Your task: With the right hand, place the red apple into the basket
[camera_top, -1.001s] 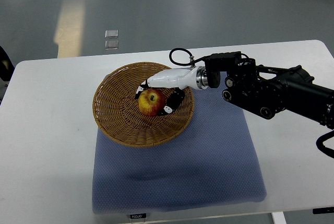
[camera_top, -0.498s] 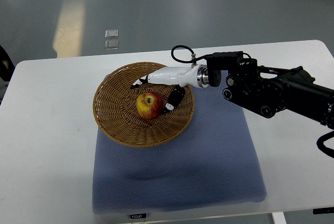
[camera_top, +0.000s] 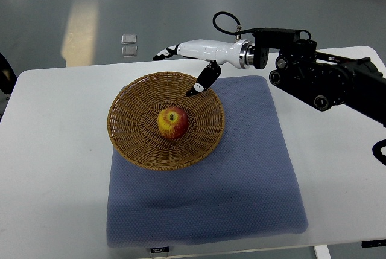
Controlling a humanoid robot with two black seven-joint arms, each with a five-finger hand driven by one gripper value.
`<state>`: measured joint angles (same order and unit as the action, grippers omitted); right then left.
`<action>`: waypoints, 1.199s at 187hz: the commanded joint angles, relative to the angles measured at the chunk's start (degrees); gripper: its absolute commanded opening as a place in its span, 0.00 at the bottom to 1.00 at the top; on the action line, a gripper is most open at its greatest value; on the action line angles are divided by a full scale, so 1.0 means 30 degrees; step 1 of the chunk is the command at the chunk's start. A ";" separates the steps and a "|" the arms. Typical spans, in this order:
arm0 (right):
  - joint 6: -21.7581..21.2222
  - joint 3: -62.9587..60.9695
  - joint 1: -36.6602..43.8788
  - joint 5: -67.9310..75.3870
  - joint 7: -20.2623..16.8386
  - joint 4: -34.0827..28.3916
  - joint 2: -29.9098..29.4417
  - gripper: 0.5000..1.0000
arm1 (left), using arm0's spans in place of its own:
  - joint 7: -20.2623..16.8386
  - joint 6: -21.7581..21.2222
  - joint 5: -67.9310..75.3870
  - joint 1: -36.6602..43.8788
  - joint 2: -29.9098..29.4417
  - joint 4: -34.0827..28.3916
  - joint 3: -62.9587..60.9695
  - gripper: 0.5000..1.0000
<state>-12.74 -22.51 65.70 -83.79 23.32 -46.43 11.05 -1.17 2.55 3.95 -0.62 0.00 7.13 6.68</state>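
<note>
A red and yellow apple (camera_top: 172, 122) lies stem up in the middle of the round wicker basket (camera_top: 129, 144). My right hand (camera_top: 181, 69) hovers over the basket's far rim, above and behind the apple, clear of it. Its white fingers (camera_top: 166, 52) are spread and the thumb points down toward the rim; nothing is in the hand. The right arm, black past the wrist, comes in from the right edge. The left arm is out of view.
The basket rests on the left part of a blue-grey mat (camera_top: 241, 180) on a white table (camera_top: 54, 168). Two small clear squares (camera_top: 128, 44) lie on the grey floor beyond the table's far edge.
The right hand let go of the apple, opened, and drew up and back from the basket's middle to above its far rim. The apple stays in the basket.
</note>
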 commanded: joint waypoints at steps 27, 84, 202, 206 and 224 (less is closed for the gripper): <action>0.0116 -0.1404 -0.0163 0.6601 0.0020 0.0652 0.0770 0.84 | -0.0022 0.0000 0.0000 0.0000 0.0000 0.0026 0.0000 1.00; 0.0351 -0.1521 -0.0924 1.7087 -0.0097 0.2731 0.1473 0.84 | -0.0021 0.0000 0.0000 0.0000 0.0000 -0.0003 0.0000 1.00; 0.3925 -0.1404 -0.2975 3.0683 -0.0976 0.4900 0.0770 0.84 | -0.0022 0.0000 0.0000 0.0000 0.0000 -0.0003 0.0000 1.00; 0.3896 -0.1404 -0.3063 3.0917 -0.0976 0.4959 0.0653 0.84 | 0.0008 0.0000 0.0000 0.0000 0.0000 -0.0003 0.0000 1.00; 0.3691 -0.1405 -0.3561 3.1591 -0.0976 0.5222 0.0301 0.84 | 0.0007 0.0000 0.0000 0.0000 0.0000 -0.0003 0.0000 1.00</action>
<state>-1.09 -26.72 56.62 8.18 20.55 -31.61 13.07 -1.19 2.55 3.95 -0.62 0.00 7.12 6.68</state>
